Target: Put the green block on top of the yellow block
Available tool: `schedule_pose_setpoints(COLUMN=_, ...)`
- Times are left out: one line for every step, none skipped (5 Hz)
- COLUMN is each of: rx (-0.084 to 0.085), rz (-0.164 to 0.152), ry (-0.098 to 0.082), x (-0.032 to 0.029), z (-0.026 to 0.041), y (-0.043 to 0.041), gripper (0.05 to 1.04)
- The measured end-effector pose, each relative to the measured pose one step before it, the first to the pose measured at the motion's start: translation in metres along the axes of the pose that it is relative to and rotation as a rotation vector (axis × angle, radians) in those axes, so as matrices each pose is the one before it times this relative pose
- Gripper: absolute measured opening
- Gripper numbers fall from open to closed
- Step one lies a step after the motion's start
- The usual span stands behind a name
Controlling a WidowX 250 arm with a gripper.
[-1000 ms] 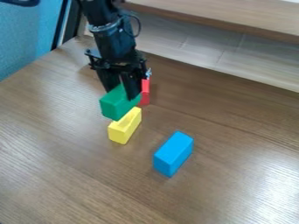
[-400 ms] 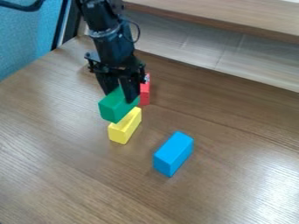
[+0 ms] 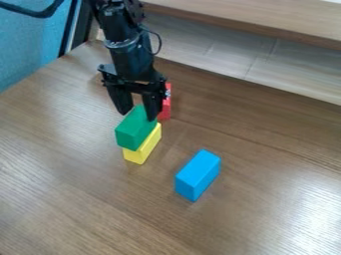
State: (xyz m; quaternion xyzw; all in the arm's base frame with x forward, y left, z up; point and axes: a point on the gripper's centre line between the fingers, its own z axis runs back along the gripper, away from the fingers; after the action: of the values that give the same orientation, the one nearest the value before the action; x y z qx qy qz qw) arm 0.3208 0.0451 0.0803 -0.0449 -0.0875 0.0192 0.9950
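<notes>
Camera view has your gripper (image 3: pixel 138 115) over the stack with its fingers spread wide, one to each side of the green block (image 3: pixel 135 128) and no longer pinching it, as far as you can judge. The green block sits on the yellow block (image 3: pixel 144 150), which stands on the bench (image 3: pixel 266 204), and it looks set a little toward the left of the view, so its support may be uneven. Your main risk is the exit: the fingertips are right beside the green block, and if you swing sideways before clearing its top, one of them could catch it and drag or tip it off. A slanted lift could do the same. Sink any lower and you might nudge the yellow block out from underneath. Watch the red block (image 3: pixel 166 110) too, just behind the finger on the view's right; drift that way and you could knock it. The blue block (image 3: pixel 198 174) stands well apart, so it should be safe if you rise straight up.
</notes>
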Motion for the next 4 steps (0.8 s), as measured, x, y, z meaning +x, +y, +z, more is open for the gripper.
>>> schedule_pose_setpoints(rx=0.0117, rz=-0.0058, ry=-0.0028, x=0.00125, z=-0.0026, y=0.00042, gripper=1.008)
schedule_pose_setpoints(rx=-0.0035, rz=-0.0026, ry=0.0013, x=-0.00001, z=-0.00015, y=-0.00192, gripper=1.001)
schedule_pose_setpoints(rx=-0.0411, rz=0.0115, ry=0.0145, x=-0.00192, z=0.00779, y=-0.00218, gripper=1.0)
schedule_pose_setpoints(rx=-0.0319, rz=0.074, ry=-0.0223, x=0.00352, z=0.02573, y=0.01131, gripper=1.0)
